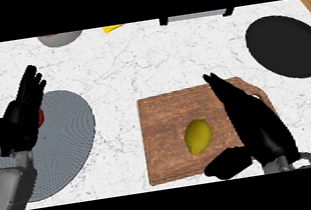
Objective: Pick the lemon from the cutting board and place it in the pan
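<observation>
The lemon [198, 136] lies ungrasped on the cutting board [167, 125], just left of the right hand [254, 122], whose fingers [219, 87] are held straight and together. They should be curled around the fruit's middle before lifting toward the pan [284, 47] at far right. The left hand [19, 120] rests open over a grey plate [70, 135].

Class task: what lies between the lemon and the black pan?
In the head view, the right hand lies over the cutting board between lemon and pan; beyond it, bare counter.
</observation>
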`<state>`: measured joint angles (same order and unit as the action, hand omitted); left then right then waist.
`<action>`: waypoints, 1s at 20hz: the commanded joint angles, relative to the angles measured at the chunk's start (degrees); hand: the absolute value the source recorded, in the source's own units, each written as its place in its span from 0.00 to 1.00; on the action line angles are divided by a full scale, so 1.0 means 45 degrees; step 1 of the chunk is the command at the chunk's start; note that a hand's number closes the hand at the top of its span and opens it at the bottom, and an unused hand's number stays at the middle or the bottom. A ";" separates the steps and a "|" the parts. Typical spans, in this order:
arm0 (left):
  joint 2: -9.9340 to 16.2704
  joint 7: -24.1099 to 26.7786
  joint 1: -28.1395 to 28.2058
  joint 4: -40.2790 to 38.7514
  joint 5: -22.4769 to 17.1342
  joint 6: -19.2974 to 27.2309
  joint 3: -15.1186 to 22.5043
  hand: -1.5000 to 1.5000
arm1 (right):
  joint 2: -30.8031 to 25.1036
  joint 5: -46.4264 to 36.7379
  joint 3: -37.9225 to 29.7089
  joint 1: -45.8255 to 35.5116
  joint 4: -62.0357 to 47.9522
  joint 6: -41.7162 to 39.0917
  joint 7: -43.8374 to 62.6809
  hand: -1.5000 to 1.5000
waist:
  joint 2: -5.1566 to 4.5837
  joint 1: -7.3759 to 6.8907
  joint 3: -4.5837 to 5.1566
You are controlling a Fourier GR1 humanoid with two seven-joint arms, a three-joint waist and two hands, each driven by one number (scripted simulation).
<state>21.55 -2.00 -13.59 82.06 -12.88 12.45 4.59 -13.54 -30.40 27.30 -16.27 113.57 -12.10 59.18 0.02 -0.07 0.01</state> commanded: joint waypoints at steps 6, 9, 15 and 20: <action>-0.0598 -0.0223 -0.0449 -0.0293 0.0732 -0.0149 -0.0137 0.50 | 0.1113 -0.0946 0.0165 -0.0365 -0.1747 -0.0753 0.0154 0.00 | -0.0013 0.0019 -0.0001; -0.0399 -0.0859 -0.0580 0.0263 0.0733 0.0060 -0.0258 0.50 | 0.0891 -0.1067 0.0439 -0.0419 -0.1727 -0.1460 0.1039 0.00 | -0.0003 0.0017 0.0001; -0.0297 0.0363 0.0300 -0.0124 0.0474 -0.0853 -0.0645 0.50 | 0.0820 -0.1301 0.0546 -0.0435 -0.2584 -0.2108 0.1169 0.00 | -0.0003 -0.0016 0.0006; -0.0602 0.0049 -0.0172 -0.0431 0.0755 -0.0710 -0.0796 0.50 | 0.1341 -0.1783 0.1047 0.0407 -0.2580 -0.1960 0.1008 0.00 | 0.0004 0.0055 0.0001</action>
<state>19.08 -2.32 -13.81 81.46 -9.93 10.18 2.05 -8.73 -36.44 30.19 -17.39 101.15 -19.04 58.90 0.02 -0.05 0.03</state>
